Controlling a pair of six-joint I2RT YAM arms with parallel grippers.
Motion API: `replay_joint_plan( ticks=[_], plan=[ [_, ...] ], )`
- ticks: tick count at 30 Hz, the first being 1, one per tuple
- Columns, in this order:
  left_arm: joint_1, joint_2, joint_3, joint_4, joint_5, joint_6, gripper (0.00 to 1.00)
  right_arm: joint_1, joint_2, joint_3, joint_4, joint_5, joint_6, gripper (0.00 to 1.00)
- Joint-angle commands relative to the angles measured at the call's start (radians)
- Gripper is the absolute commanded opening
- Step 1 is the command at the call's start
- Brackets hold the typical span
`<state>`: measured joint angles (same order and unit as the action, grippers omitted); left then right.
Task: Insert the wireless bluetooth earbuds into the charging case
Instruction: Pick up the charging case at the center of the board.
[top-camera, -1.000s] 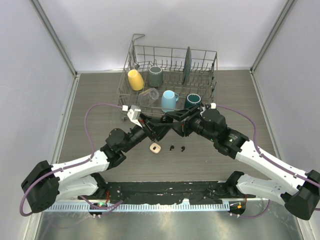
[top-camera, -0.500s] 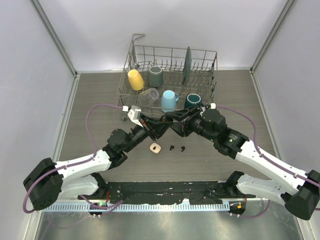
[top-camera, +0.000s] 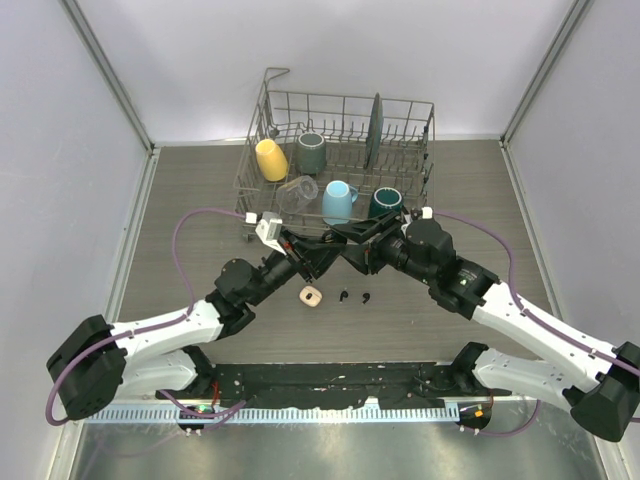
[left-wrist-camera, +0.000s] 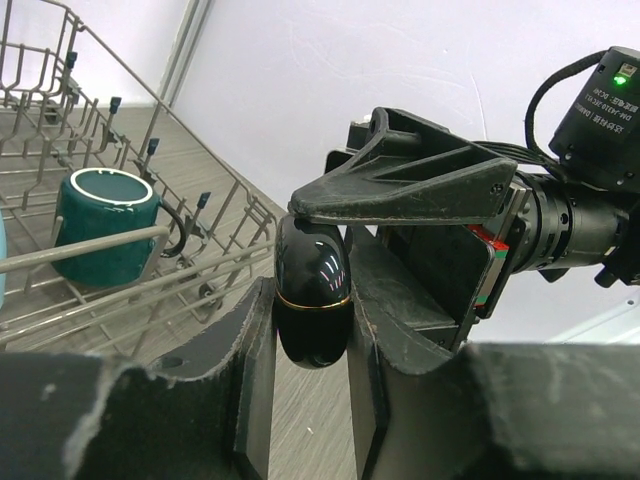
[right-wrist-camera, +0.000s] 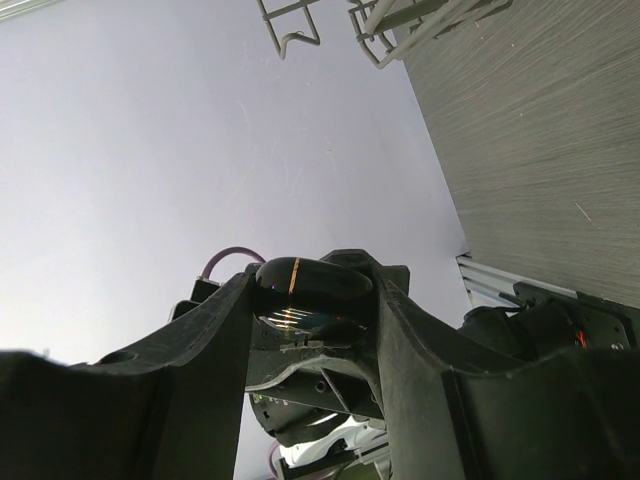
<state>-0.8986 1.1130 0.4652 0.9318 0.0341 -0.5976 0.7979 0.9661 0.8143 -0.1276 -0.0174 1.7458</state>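
A glossy black egg-shaped charging case (left-wrist-camera: 312, 295) with a thin gold band is held closed in the air between both grippers. My left gripper (left-wrist-camera: 310, 335) is shut on its lower half. My right gripper (right-wrist-camera: 312, 300) is shut on its other half (right-wrist-camera: 310, 288). In the top view the two grippers meet (top-camera: 332, 254) in front of the rack, and the case is hidden between them. Two tiny black earbuds (top-camera: 344, 296) (top-camera: 365, 297) lie on the table below. A small cream-white piece (top-camera: 311, 296) lies left of them.
A wire dish rack (top-camera: 262, 130) stands at the back. It holds a yellow mug (top-camera: 270, 159), a grey mug (top-camera: 311, 152), a light blue mug (top-camera: 338, 201), a dark teal mug (top-camera: 385, 201), a clear glass (top-camera: 298, 192) and a dark plate (top-camera: 375, 130).
The left arm has shifted slightly to the right. Both grippers stay joined on the case, and the earbuds on the table have not moved.
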Motion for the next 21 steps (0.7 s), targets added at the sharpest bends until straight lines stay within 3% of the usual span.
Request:
replay_joint_plan(
  ticks=[1,3,8,11,12,17,19,20,21],
  plan=[
    [-0.003,0.005,-0.002,0.091,-0.025,-0.007,0.35,0.009,-0.029,-0.004,0.040,-0.009,0.006,0.01],
    [-0.003,0.013,0.000,0.104,-0.051,-0.010,0.42,0.007,-0.027,-0.006,0.043,-0.010,0.009,0.01],
    [-0.003,0.028,0.003,0.116,-0.046,-0.022,0.45,0.009,-0.023,-0.006,0.049,-0.015,0.011,0.01],
    [-0.003,0.036,0.004,0.121,-0.040,-0.028,0.36,0.007,-0.024,-0.009,0.052,-0.016,0.012,0.01],
    [-0.005,0.036,0.004,0.121,-0.040,-0.028,0.26,0.007,-0.023,-0.010,0.054,-0.016,0.012,0.01],
    [-0.005,0.038,0.003,0.116,-0.037,-0.021,0.05,0.007,-0.026,-0.018,0.074,-0.024,0.008,0.01],
    [-0.005,0.031,0.001,0.108,0.000,-0.016,0.00,0.007,-0.024,-0.018,0.091,-0.032,-0.032,0.15],
    [-0.005,0.022,0.001,0.096,0.013,-0.007,0.00,0.007,-0.026,-0.017,0.104,-0.045,-0.064,0.29],
    [-0.006,0.015,0.000,0.085,0.019,-0.001,0.00,0.007,-0.027,-0.004,0.108,-0.046,-0.095,0.37]
  ],
)
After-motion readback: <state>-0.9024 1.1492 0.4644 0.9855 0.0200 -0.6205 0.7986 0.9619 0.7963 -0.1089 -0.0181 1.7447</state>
